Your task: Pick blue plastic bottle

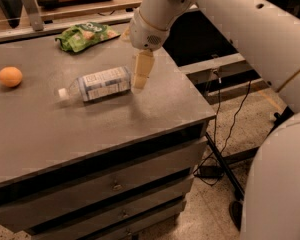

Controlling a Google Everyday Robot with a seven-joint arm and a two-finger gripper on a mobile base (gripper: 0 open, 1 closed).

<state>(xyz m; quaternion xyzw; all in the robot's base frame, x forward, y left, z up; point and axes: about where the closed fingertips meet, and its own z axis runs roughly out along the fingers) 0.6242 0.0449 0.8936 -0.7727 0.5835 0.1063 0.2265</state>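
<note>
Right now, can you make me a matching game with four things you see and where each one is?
Things:
1. round orange fruit
2. crinkly green snack bag
3. clear plastic bottle with blue-and-white label
4. robot's tan hand

Places:
A. lying on its side, mid-table
B. at the far edge of the grey table
C. hanging at the bottle's base end
D. alone near the picture's left edge

Pairs: 1-D, 2-B, 3-A, 4-C.

White, smooth, rounded arm with a small dark hole; wrist carries a dotted patch, possibly a grille. Beige pincer at its end, above the table.
</note>
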